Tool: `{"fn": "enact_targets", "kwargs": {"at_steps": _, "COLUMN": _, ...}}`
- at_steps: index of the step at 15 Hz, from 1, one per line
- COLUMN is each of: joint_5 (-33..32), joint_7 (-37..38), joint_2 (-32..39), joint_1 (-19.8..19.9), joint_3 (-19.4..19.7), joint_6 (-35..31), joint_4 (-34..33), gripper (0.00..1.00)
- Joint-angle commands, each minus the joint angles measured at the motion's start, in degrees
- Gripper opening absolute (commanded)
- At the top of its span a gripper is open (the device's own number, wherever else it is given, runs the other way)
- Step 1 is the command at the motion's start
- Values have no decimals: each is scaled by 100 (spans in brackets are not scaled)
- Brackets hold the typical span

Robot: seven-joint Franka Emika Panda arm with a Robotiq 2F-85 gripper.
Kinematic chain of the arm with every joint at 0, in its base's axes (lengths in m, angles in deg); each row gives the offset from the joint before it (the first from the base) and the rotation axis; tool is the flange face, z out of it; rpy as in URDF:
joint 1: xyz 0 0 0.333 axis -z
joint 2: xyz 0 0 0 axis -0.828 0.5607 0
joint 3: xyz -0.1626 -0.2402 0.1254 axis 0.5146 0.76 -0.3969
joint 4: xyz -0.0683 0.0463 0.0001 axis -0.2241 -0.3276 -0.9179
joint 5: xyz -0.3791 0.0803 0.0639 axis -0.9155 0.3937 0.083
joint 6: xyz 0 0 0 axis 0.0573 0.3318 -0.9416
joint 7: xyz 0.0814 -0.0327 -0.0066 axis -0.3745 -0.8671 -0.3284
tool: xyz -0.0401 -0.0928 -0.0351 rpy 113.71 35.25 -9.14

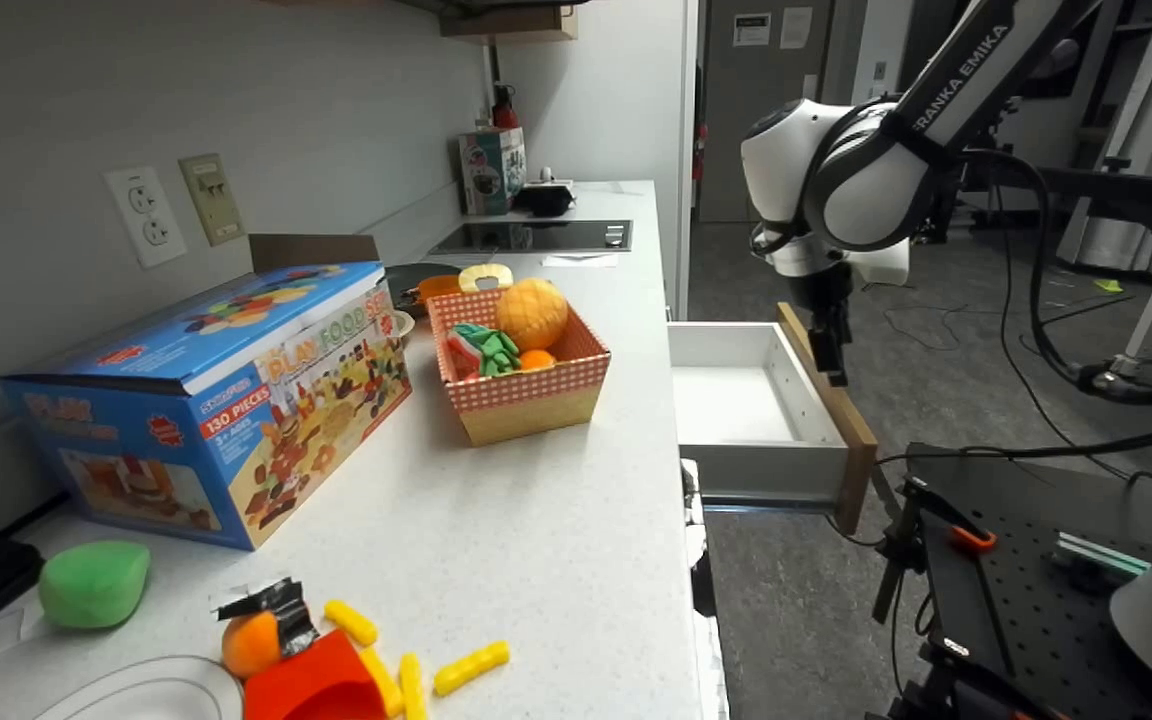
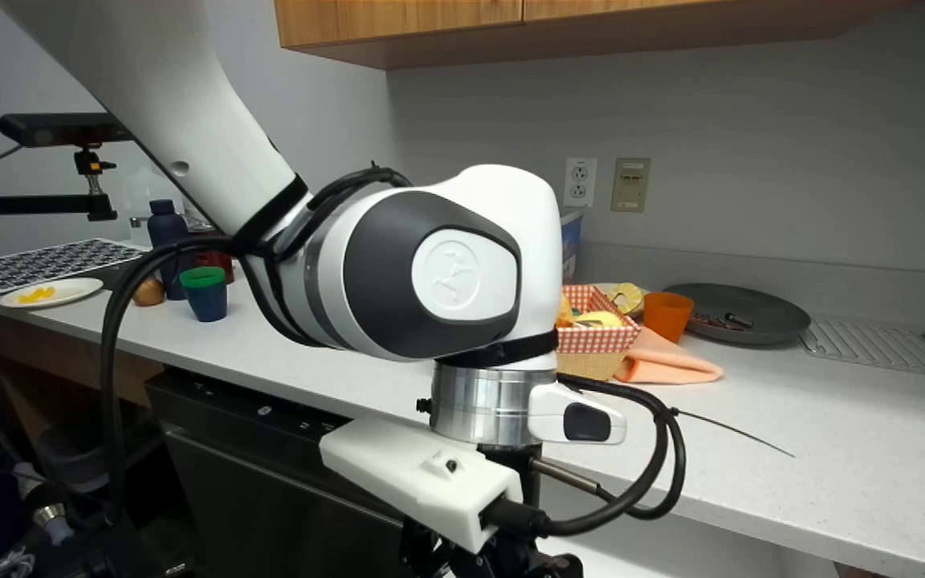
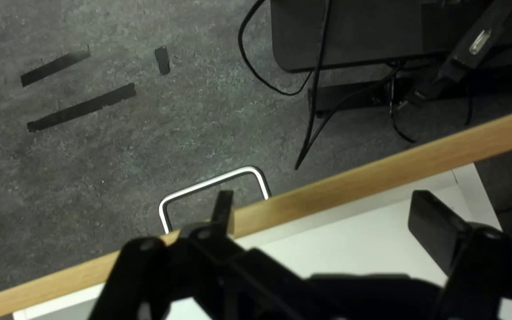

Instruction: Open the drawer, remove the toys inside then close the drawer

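The drawer (image 1: 736, 400) is pulled out from under the counter, with a white interior and a wood-coloured front. Its metal handle (image 3: 211, 181) shows in the wrist view. No toys appear on the visible drawer floor. A checked basket (image 1: 536, 415) on the counter holds a small round orange piece (image 1: 536, 360) and a red piece (image 1: 464, 352) beside green leaves; I cannot tell whether these are the toys. Spread wide with nothing held, my gripper (image 3: 322, 198) is at the drawer front, one finger beyond the wooden edge, the other over the interior. In an exterior view its fingertips are cut off.
A play-food box (image 1: 226, 400) stands against the wall. Nearer lie a green blob (image 1: 94, 585), yellow sticks (image 1: 471, 668), a red container (image 1: 321, 685) and a plate (image 1: 151, 695). A dark cart (image 1: 1036, 560) and loose cables flank the drawer.
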Motion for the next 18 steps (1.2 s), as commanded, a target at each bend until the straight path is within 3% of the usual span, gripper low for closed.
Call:
{"fn": "enact_targets", "kwargs": {"at_steps": 1, "joint_5": -43, "joint_7": -264, "joint_2": 162, "joint_1": 129, "joint_3": 118, "joint_6": 313, "joint_4": -101, "gripper": 100}}
{"fn": "enact_targets", "kwargs": {"at_steps": 8, "joint_5": -247, "joint_7": -296, "joint_2": 515, "joint_1": 188, "joint_3": 230, "joint_6": 515, "joint_4": -136, "gripper": 100}}
{"fn": "enact_targets", "kwargs": {"at_steps": 11, "joint_5": -325, "joint_7": -46, "joint_2": 797, "joint_1": 170, "joint_3": 225, "joint_6": 246, "joint_4": -251, "gripper": 100}}
{"fn": "enact_targets", "kwargs": {"at_steps": 18, "joint_5": 107, "joint_7": -584, "joint_2": 1104, "joint_1": 260, "joint_3": 199, "joint_6": -536, "joint_4": -302, "gripper": 100}}
